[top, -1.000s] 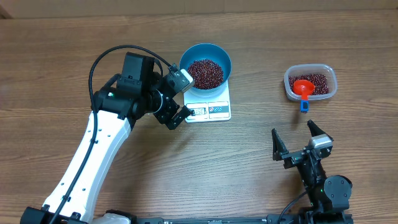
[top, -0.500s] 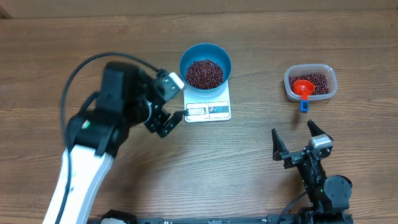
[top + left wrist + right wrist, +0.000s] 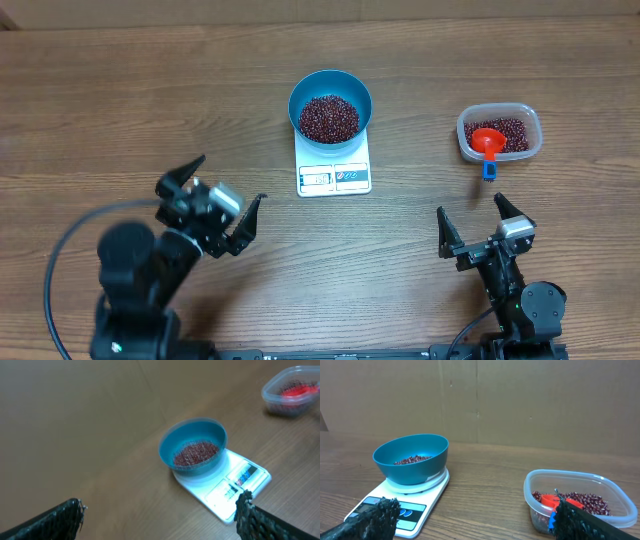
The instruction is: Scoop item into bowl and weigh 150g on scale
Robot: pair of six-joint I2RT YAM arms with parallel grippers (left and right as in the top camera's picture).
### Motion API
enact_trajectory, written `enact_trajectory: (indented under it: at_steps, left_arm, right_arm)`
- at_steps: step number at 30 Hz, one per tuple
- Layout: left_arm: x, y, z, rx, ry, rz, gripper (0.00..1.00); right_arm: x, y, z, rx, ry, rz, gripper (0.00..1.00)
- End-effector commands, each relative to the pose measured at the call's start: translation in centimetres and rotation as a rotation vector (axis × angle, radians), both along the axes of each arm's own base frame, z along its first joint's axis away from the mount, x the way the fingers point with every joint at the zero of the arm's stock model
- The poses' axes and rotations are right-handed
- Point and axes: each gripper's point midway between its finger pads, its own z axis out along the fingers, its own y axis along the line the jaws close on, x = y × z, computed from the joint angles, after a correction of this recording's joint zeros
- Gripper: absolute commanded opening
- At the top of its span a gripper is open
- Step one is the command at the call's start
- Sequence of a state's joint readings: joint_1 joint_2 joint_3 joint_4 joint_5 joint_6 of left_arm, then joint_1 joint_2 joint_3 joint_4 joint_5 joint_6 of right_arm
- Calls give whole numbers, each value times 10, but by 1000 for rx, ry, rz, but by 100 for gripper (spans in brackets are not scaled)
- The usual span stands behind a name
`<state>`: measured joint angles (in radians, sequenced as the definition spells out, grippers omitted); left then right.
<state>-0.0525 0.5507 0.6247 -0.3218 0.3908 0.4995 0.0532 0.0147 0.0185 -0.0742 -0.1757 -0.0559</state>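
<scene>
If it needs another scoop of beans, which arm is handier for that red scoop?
Probably the right: the right gripper, open, sits near the clear tub holding the red scoop. The left gripper, also open, is to the left of the scale.

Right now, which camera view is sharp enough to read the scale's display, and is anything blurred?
Overhead: evenly lit and sharp on the scale, but its display is too small to read; the left arm is blurred. Left wrist: the whole frame is soft, the bowl smeared. Right wrist: crispest, bowl and tub clear, yet the display lies at a flat angle, unreadable.
</scene>
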Motion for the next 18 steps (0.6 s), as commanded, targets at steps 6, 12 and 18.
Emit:
enact_trajectory:
  at_steps: [6,12,18]
  left_arm:
    - [-14,5,-49,-33,-152,30,99]
    - [-13,35,-87,-163,-108,235,100]
    - [-11,50,-102,-211,-112,325,100]
  right_arm:
    - [0,0,-1,4,-6,-5,100]
    - [0,0,-1,4,-6,-5,100]
    - [0,0,-1,4,-6,-5,100]
